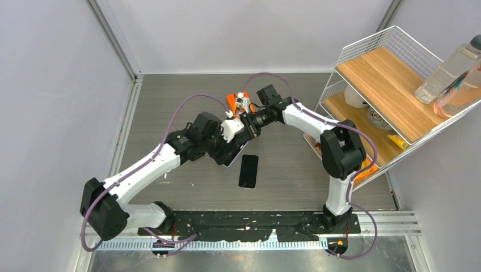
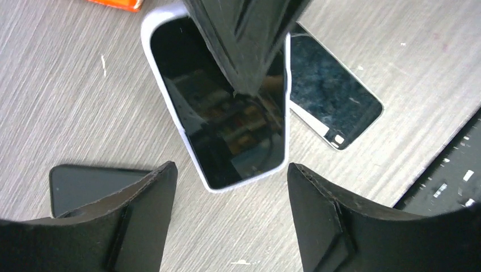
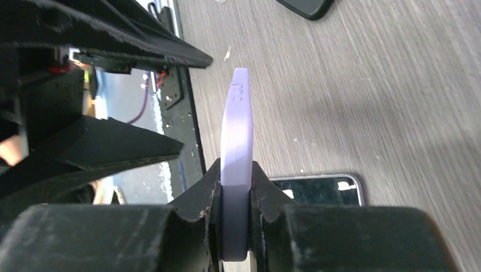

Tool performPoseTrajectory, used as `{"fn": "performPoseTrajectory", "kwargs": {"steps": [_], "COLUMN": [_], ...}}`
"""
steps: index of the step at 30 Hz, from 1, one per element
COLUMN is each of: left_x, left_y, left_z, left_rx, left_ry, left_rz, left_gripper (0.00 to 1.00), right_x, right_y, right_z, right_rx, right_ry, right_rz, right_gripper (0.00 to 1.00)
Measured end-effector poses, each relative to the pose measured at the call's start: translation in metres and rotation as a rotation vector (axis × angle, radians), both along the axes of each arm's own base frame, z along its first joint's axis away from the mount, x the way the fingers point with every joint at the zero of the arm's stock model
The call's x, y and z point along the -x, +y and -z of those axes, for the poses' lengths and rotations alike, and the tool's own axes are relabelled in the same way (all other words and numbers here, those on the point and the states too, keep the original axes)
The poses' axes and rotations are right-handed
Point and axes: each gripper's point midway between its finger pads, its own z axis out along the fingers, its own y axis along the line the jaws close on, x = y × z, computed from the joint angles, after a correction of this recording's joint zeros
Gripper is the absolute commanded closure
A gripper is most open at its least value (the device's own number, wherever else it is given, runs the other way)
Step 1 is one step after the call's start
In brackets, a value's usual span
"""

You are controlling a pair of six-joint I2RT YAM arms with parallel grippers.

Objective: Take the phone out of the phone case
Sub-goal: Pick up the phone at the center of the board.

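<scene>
Lavender phone case is clamped edge-on between the closed fingers of the right gripper, held above the wood-grain bench. The phone sits inside the case, dark screen showing. The left gripper stands apart, one finger on each side of the case's near end. A second phone lies on the bench below.

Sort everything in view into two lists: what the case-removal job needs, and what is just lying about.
For the job:
- phone, inside the lavender phone case
- right fingers, clamped on the case's edge
- left fingers, open near its end

Lying about:
- bare phone on the table
- dark phone case
- orange item
- wire shelf with bottles
</scene>
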Motion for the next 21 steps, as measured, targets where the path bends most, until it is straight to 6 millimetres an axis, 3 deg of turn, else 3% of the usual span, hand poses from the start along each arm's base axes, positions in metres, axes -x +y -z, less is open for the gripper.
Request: {"fn": "performPoseTrajectory", "kwargs": {"steps": [4,11,16,21], "left_x": [0.008,0.005,0.034,0.055], "left_y": [0.003,0.020,0.005,-0.013], "left_z": [-0.019,-0.087,-0.117,-0.126], "left_rx": [0.050,0.244,0.361,0.471], "left_ry": [-0.001,-0.035,-0.002,0.105], "left_rz": [0.048,0.109,0.288,0.399], "left_gripper": [0.21,0.11,0.10,0.16], "right_x": [0.001,0.017,0.037,0.054], "right_y": [-0.017,-0.041,-0.048,-0.050], "right_z": [-0.016,-0.075,-0.117,-0.145], "right_rx": [0.035,0.004,-0.074,-0.154], "right_ry": [-0.113,-0.359,-0.478,-0.540], "right_rz": [-0.009,-0.072,-0.137,-0.177], "right_gripper": [0.95,0.95,0.95,0.95]}}
